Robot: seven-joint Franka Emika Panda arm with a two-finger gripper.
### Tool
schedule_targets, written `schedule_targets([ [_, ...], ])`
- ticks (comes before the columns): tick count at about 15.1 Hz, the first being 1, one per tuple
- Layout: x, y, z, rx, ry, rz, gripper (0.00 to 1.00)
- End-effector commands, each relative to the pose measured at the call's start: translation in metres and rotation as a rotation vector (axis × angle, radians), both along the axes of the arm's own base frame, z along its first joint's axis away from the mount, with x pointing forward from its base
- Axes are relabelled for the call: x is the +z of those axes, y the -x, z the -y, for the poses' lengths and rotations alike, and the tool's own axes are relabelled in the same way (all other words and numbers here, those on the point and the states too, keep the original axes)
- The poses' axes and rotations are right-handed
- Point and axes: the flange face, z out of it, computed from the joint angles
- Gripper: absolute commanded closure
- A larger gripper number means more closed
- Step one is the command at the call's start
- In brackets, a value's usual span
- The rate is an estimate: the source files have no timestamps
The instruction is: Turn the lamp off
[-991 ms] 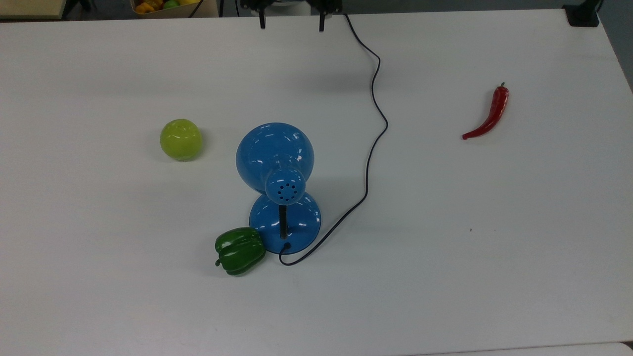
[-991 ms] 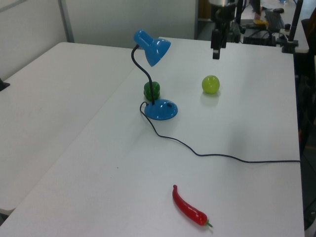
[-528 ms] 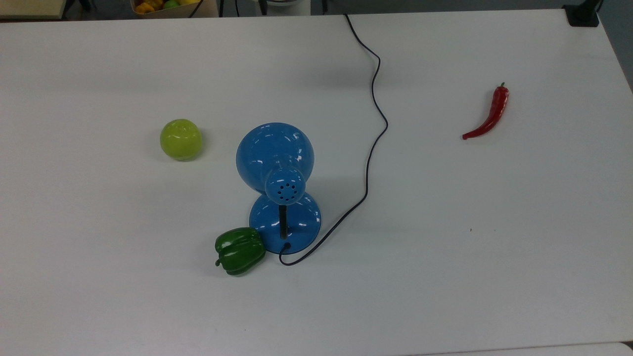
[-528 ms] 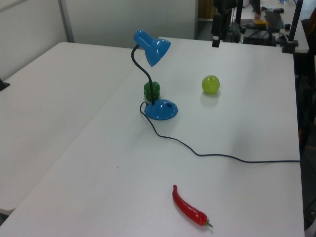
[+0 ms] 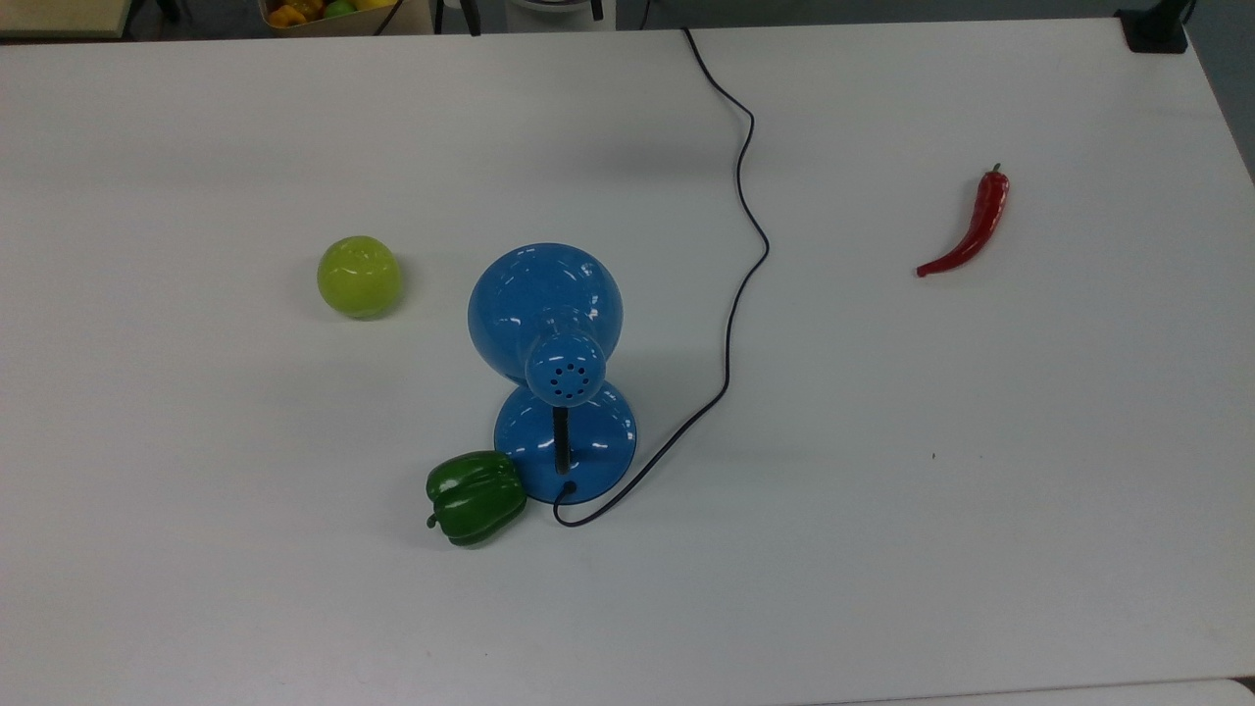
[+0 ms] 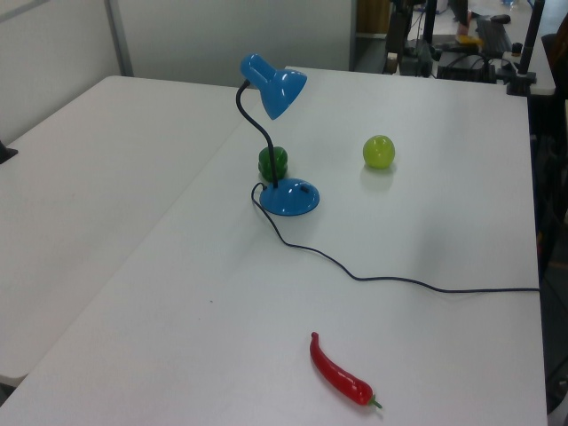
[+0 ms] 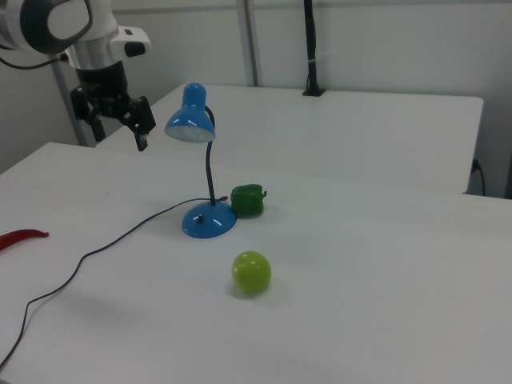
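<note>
The blue lamp [image 5: 546, 312] stands mid-table, its dome shade bent over its round base [image 5: 592, 443] on a black neck. Its thin dark cord [image 5: 742, 245] runs to the table's far edge in the top view. In the right view the lamp [image 7: 192, 120] rises from its base [image 7: 210, 222]. My gripper [image 7: 121, 138] hangs in the air to the right view's left of the shade, at about shade height and apart from it. It is open with nothing between its black fingers [image 7: 144, 134]. No pool of light shows on the table under the shade.
A green bell pepper [image 5: 476, 497] lies against the lamp base. A yellow-green apple [image 5: 359, 277] sits to the top view's left of the shade. A red chilli [image 5: 973, 226] lies far to the top view's right. A second white table [image 6: 80, 177] adjoins this one.
My gripper has drawn back from the table, its fingers leaving the top view's upper edge and rising in the left view. The lamp and the vegetables have not moved.
</note>
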Motion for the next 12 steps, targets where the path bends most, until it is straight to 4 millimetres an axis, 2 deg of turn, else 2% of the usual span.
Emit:
schedule_targets([
  [1, 0.0036, 0.0004, 0.0, 0.022, 0.024, 0.032, 0.0],
  [6, 0.0005, 0.001, 0.0028, 0.055, 0.12, 0.025, 0.0],
  [12, -0.003, 0.0014, -0.0014, 0.08, 0.124, 0.02, 0.0],
])
